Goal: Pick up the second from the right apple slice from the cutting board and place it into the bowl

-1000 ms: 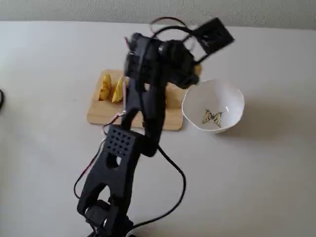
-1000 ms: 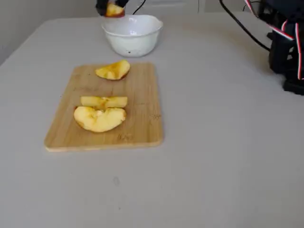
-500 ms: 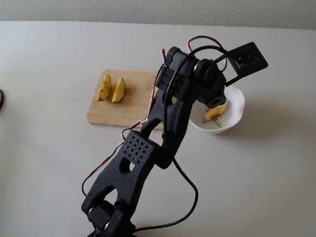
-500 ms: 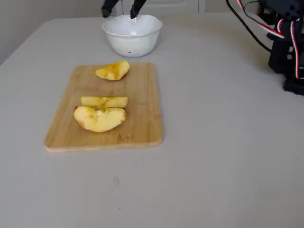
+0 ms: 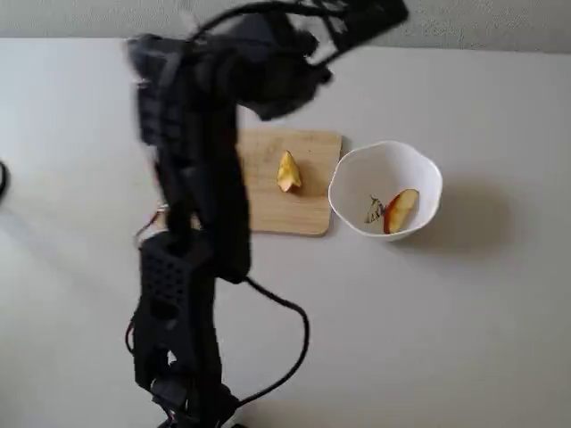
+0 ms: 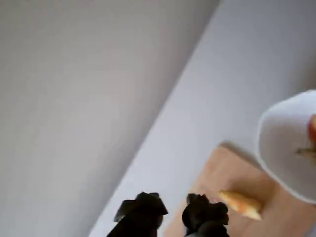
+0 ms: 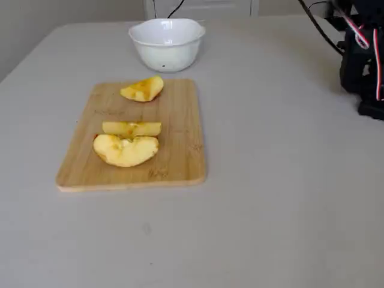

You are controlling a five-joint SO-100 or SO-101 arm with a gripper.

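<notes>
An apple slice (image 5: 401,210) is seen in the bowl (image 5: 357,169); the end effector (image 6: 170,207), raised above the cutting board (image 7: 180,150), is parted and empty; apple pieces remain on the board.

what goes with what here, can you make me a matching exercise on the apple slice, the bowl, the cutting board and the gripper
Things:
1. apple slice
2. bowl
3. cutting board
4. gripper

States:
a. bears three apple pieces
b. holds nothing, raised off the table
c. lies inside the bowl
d. stands on the table beside the board

Pairs: 1-c, 2-d, 3-a, 4-b
</notes>
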